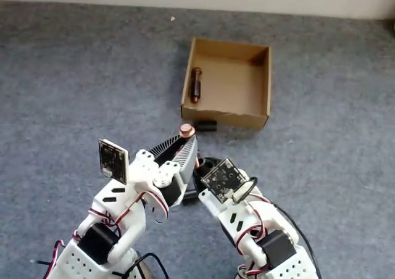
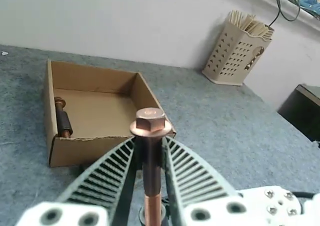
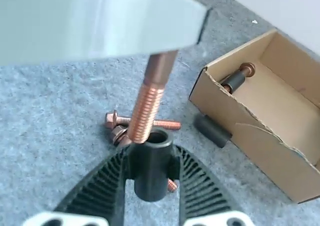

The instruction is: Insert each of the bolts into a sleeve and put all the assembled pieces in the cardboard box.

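bolt (image 2: 149,127) is pinched head-up in the left gripper (image 2: 150,148), its threaded tip set at the mouth of the sleeve (image 3: 150,175) clamped in the right gripper (image 3: 151,155). both arms are angled inward, near the cardboard box (image 1: 225,116).

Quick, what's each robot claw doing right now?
The left gripper is closed on a bolt.
The right gripper is closed on a black sleeve.

A grey carpeted table (image 1: 74,75) carries the cardboard box (image 1: 225,116). A loose black sleeve (image 3: 212,130) lies just beside the box's near wall. Copper bolts (image 3: 167,124) lie together nearby, perhaps three, partly hidden. A perforated beige holder (image 2: 235,51) stands well apart.
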`<act>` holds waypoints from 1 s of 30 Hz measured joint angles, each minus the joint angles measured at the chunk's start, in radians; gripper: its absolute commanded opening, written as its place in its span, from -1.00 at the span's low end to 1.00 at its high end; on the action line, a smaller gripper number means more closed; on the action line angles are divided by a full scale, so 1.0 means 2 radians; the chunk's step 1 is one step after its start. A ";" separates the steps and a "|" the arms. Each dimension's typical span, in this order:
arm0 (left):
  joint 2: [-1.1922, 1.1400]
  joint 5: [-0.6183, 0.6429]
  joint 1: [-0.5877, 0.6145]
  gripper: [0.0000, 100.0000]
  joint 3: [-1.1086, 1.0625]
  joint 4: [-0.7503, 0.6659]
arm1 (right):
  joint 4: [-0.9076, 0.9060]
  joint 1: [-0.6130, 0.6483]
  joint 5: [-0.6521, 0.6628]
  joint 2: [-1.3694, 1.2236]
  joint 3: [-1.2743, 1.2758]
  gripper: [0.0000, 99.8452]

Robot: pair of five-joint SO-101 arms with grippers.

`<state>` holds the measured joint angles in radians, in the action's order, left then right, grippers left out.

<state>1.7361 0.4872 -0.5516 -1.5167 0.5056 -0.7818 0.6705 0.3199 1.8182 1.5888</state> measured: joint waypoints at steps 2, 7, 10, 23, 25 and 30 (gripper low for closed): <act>0.000 0.000 -0.002 -0.99 -0.001 0.000 | 0.000 0.000 0.000 0.000 0.000 -0.99; 0.000 0.000 -0.002 -0.99 -0.003 -0.001 | 0.000 0.000 0.000 0.000 0.000 -0.99; 0.003 0.005 -0.002 -0.99 -0.021 -0.027 | 0.000 0.000 0.000 0.000 0.000 -0.99; -0.001 0.010 -0.002 -0.99 -0.055 -0.075 | 0.000 0.002 0.021 0.000 -0.001 -0.99; -0.001 0.010 -0.003 -0.99 -0.055 -0.075 | 0.000 0.000 0.021 0.000 -0.001 -0.99; 0.000 0.012 -0.031 -0.93 -0.055 -0.037 | -0.001 -0.028 0.023 0.000 0.000 -0.99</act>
<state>1.7361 0.5102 -0.6145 -1.6272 0.4319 -0.7833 0.6153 0.3659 1.8182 1.5888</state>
